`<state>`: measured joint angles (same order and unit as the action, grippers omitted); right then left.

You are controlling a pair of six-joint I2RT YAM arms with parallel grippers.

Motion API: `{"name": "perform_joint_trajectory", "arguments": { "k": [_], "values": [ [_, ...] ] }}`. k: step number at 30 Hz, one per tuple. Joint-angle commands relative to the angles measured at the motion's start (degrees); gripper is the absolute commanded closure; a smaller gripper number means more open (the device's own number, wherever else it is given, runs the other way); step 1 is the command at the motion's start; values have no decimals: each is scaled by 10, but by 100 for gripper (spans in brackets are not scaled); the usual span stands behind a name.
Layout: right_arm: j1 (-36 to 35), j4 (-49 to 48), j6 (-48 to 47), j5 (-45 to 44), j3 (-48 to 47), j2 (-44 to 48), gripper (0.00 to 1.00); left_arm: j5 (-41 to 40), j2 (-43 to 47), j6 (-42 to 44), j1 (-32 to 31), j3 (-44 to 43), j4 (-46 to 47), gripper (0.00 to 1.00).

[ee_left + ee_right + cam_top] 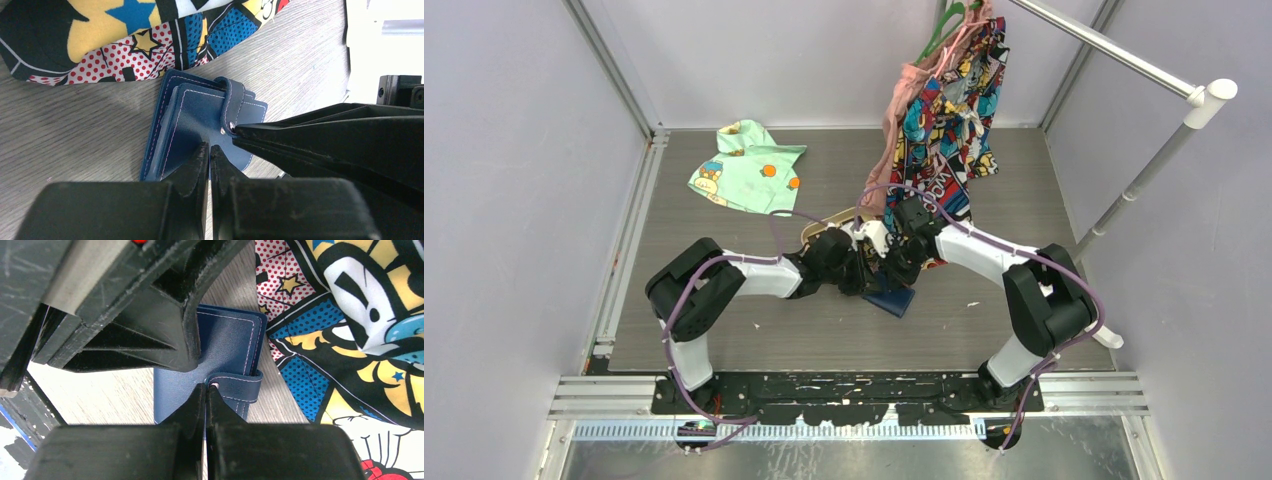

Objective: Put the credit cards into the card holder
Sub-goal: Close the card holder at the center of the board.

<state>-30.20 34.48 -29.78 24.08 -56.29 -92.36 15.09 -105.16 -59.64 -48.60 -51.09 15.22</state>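
Card holder lies mid-counter, nearer the near edge, folded; light, floppy leather, so my right end effector pinches its snap tab while my left end effector sits nearly closed at the cover's edge.

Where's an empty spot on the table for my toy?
Bare table on the left, between the green cloth and the left arm; the near strip in front of the card holder; the far right corner beside the comic-print cloth. The middle is crowded: left gripper and right gripper meet there.
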Motion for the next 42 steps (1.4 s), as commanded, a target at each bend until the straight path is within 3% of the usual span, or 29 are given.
{"name": "perform_joint_trajectory", "arguments": {
  "k": [1, 20, 42],
  "values": [
    [-11, -13, 8, -6, 10, 6, 99, 8, -11, 2, 1, 11, 7, 94],
    [-84, 8, -33, -55, 39, 11, 99, 18, -16, -6, 5, 21, 34, 94],
    [-134, 17, -7, -120, 41, -50, 99, 47, -29, -53, 32, 100, 178, 94]
  ]
}}
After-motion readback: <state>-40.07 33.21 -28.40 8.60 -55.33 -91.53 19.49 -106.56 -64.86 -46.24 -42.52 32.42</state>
